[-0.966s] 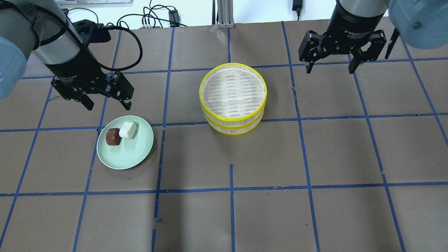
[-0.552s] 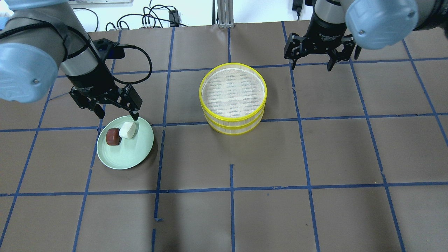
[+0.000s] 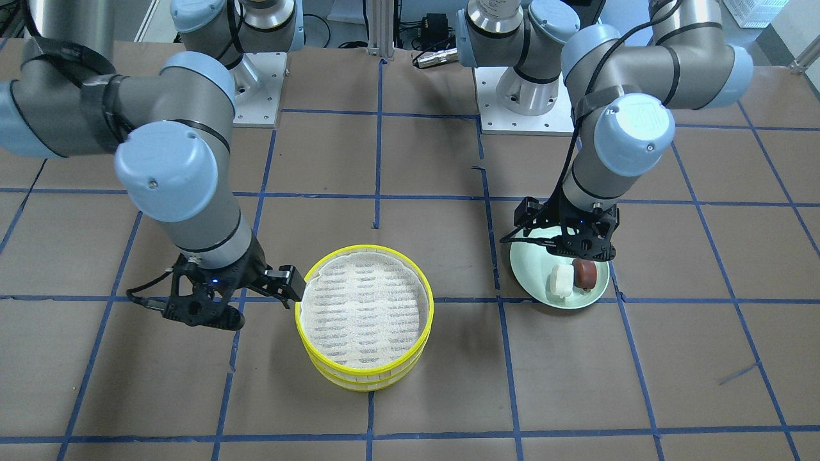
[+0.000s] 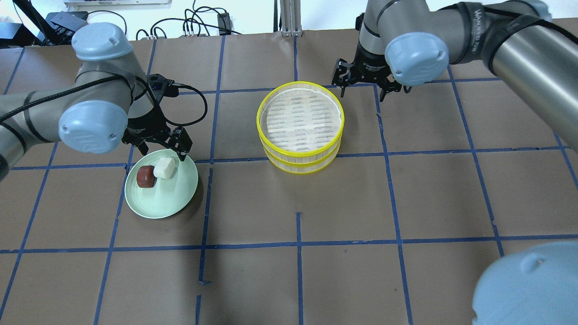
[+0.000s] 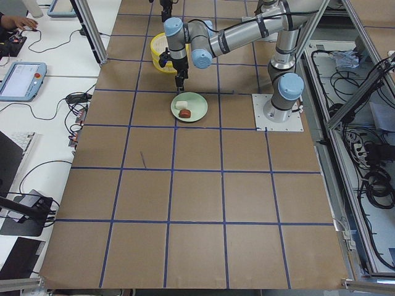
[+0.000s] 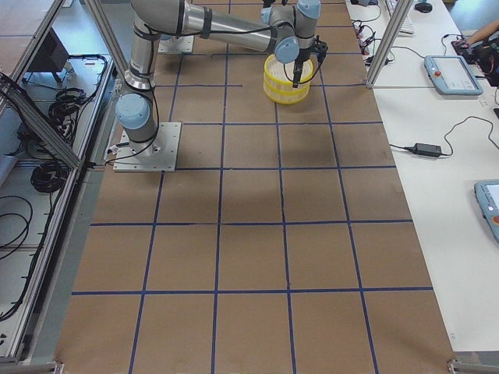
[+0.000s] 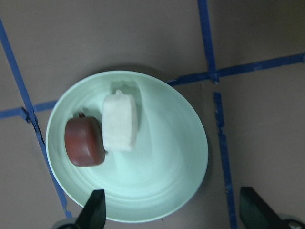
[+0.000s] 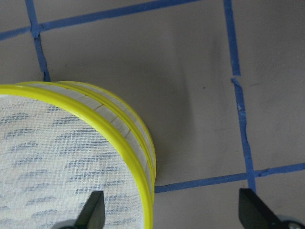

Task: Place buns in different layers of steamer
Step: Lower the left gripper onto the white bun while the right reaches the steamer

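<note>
We saw the left gripper (image 4: pixel 161 150) open wide and holding nothing. It hung over the far edge of the pale green plate (image 7: pixel 176 162). The white bun (image 7: pixel 120 122) and the dark red bun (image 7: pixel 85 142) lay on that plate, side by side and touching. The right gripper (image 4: pixel 362 85) was open wide too, with nothing in it. From its wrist camera, one finger was over the white mesh and the other was outside the yellow rim. The top steamer tray (image 4: pixel 300 156) sat on the bottom steamer tray (image 4: pixel 301 167), and no bun lay in the top one.

We thought two jobs were starting – pick up a bun, and lift the top tray off. The buns touched, so the left fingers should go down on the free sides of just one bun and squeeze softly. A hard squeeze could squash it, or push the other bun away. The right gripper should pinch only the top tray's wall, so the bottom tray doesn't come up with it.

The top tray hid the inside of the bottom tray. Both grippers were well above the table.
</note>
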You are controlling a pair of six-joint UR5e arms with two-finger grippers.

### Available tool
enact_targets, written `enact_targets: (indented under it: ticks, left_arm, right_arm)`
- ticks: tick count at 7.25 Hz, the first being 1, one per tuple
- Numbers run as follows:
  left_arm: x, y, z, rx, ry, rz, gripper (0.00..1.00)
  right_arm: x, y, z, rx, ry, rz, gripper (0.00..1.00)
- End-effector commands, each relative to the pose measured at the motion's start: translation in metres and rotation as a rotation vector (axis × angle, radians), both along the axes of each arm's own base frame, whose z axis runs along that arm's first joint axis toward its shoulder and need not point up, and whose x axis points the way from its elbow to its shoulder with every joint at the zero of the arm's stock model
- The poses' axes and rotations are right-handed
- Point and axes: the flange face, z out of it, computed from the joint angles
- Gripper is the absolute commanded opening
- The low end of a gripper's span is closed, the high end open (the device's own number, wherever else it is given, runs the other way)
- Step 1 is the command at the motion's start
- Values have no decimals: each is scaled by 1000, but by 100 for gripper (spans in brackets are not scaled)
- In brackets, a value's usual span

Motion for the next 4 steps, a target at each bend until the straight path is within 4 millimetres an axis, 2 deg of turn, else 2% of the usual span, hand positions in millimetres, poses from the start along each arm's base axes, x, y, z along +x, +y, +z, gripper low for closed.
enact_targets:
  ticks: [1,2,3,4]
  left_arm:
    - [3,-26,-47,-29,-10,-39,100]
    - [4,-26,-47,-27,-11,-50,100]
    - [12,-26,-49,-22,-23,-49,100]
    - [27,-25,-53,-5,-19,-64,100]
  right_arm:
    - [15,10,-34,24,-22,10,62]
    - [15,11,-37,29,-19,10,38]
    - [13,12,-38,29,-9,8,25]
    - [13,13,-36,26,-9,11,12]
